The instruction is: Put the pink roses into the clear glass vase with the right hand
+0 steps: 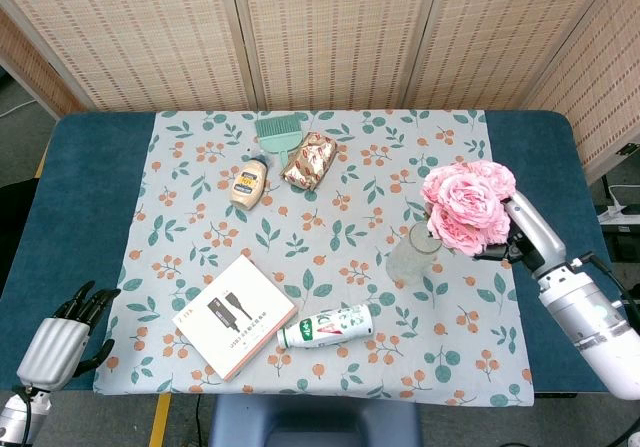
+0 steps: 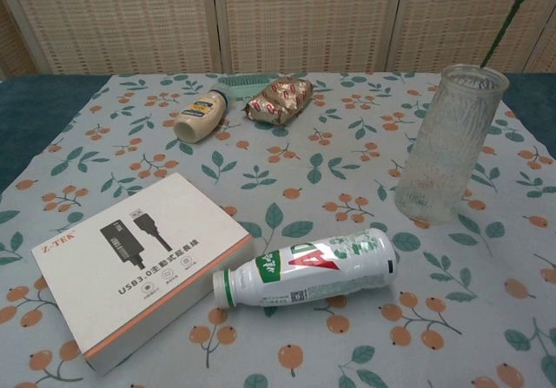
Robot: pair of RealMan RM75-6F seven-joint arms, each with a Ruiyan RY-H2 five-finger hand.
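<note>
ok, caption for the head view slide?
Right robot hand holds pink roses above the clear glass vase.

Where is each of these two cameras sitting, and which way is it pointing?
Head view: high above the near edge, looking steeply down on the whole table; shows the left hand and the right hand holding the pink roses.
Chest view: low at the near edge, looking across the tabletop at the screen; no hand shows, only a green stem above the vase.
Shared: vase, bottle, white box.
</note>
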